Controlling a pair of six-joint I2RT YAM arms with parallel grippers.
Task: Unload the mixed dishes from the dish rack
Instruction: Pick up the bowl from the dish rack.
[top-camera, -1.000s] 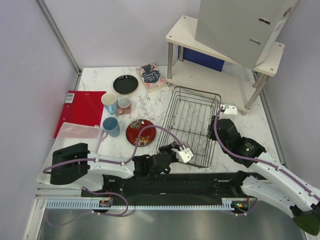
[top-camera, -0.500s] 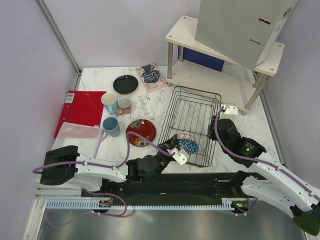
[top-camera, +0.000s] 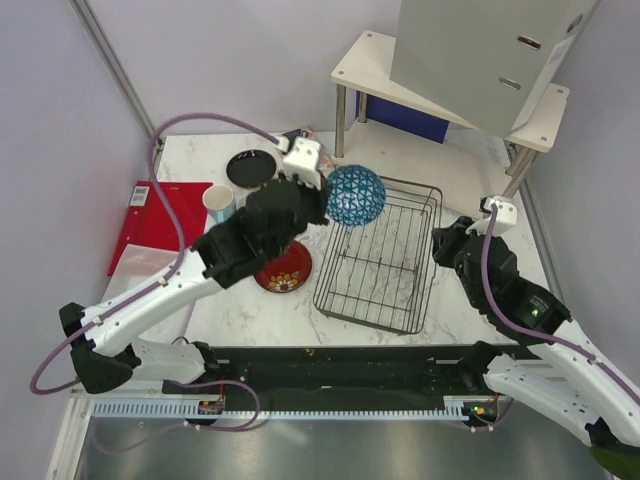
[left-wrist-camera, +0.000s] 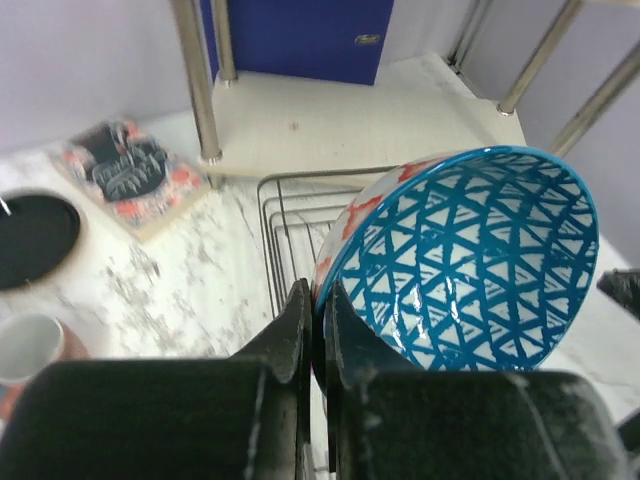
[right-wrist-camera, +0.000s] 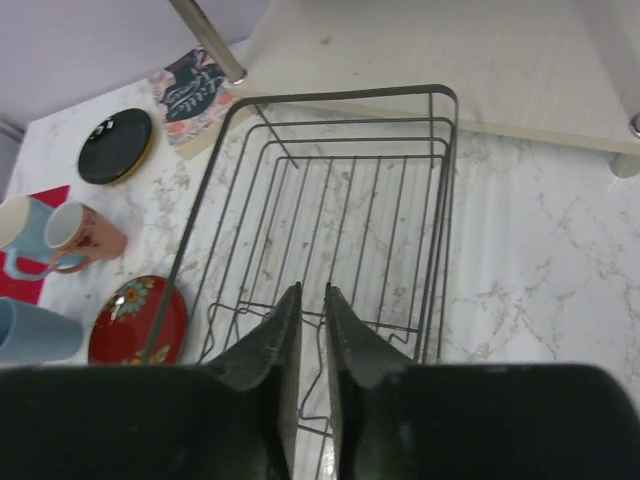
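Left wrist and top views: glossy triangle-lattice interior of blue-and-white patterned bowl (left-wrist-camera: 470, 262), rim pinched tight in left end effector (left-wrist-camera: 312, 330), held high over far-left corner of black wire dish rack (top-camera: 381, 254). Half a second back: bowl low at rack's near end. Right end effector (right-wrist-camera: 305, 330) nearly closed, empty, above rack.

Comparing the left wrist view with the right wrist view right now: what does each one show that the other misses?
Only the left wrist view shows the blue-and-white patterned bowl, clamped by its rim in the left gripper, and the blue panel under the shelf.

Only the right wrist view shows the red plate, a light-blue cup and the dish rack's bare floor under the right gripper.

Both show the black plate, patterned booklet and white shelf.
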